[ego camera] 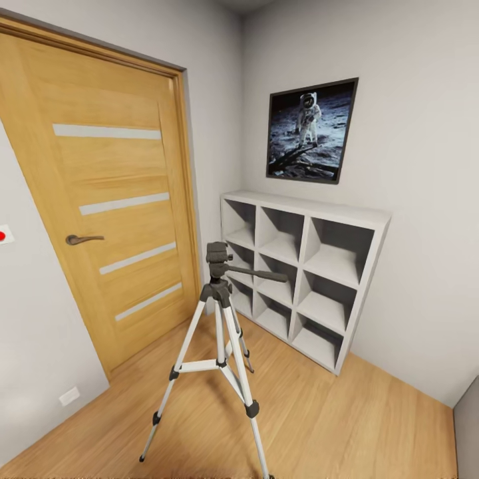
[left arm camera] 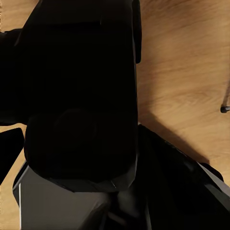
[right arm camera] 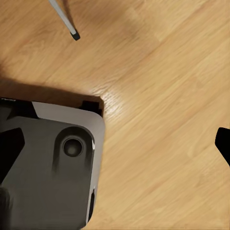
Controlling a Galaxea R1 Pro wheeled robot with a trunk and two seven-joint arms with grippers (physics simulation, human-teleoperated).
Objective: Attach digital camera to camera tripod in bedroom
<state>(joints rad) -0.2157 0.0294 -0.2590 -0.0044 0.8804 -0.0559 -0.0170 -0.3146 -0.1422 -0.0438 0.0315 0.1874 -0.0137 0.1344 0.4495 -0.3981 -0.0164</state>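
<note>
The camera tripod (ego camera: 219, 332) is standing in the head view on the wood plank floor (ego camera: 346, 419), legs spread, its black head (ego camera: 217, 256) upright with the pan handle (ego camera: 256, 273) reaching toward the white cube shelves (ego camera: 306, 266).

The left wrist view is showing something the head view is not: a large black boxy mass (left arm camera: 81, 91) sitting right in front of the left pincer, probably the digital camera, though it is too dark to be sure, and I cannot tell whether the fingers are closed on it. A tripod foot (left arm camera: 224, 109) is peeking in beyond it.

In the right wrist view the right pincer's dark fingertips (right arm camera: 223, 143) are standing wide apart over bare floor, with a grey part of the robot's base (right arm camera: 57, 163) under it (rounded corner, one round recess) and another tripod foot (right arm camera: 75, 35) farther ahead.

The oak door (ego camera: 113, 199) and astronaut poster (ego camera: 311, 130) are lining light grey walls (ego camera: 426, 199).
</note>
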